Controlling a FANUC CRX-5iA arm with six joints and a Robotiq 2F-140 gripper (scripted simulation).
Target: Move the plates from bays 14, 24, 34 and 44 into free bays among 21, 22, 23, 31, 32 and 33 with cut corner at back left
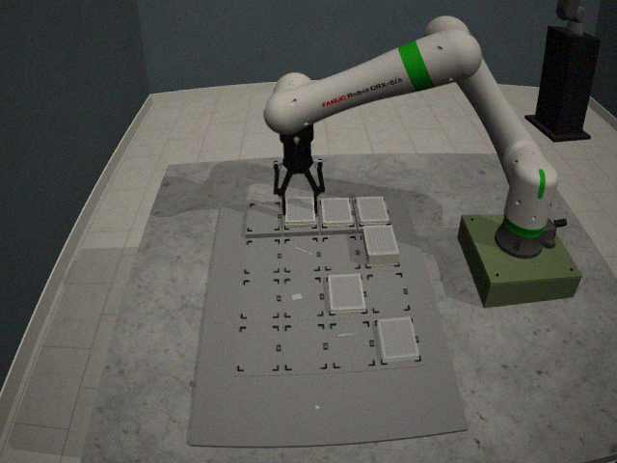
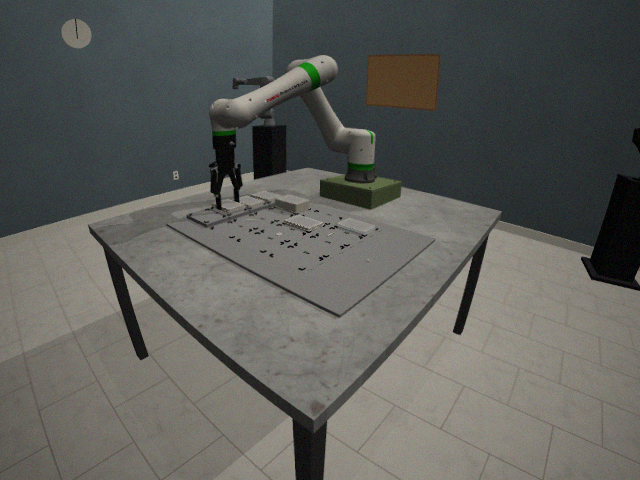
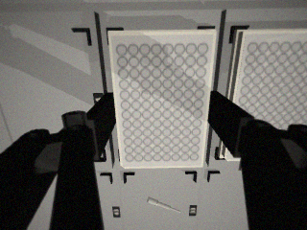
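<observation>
Because its short width suits my reach, gripper (image 3: 162, 122) is clamped across the long sides of the plate (image 3: 160, 67), which is lifted slightly above raised bay 34.
</observation>
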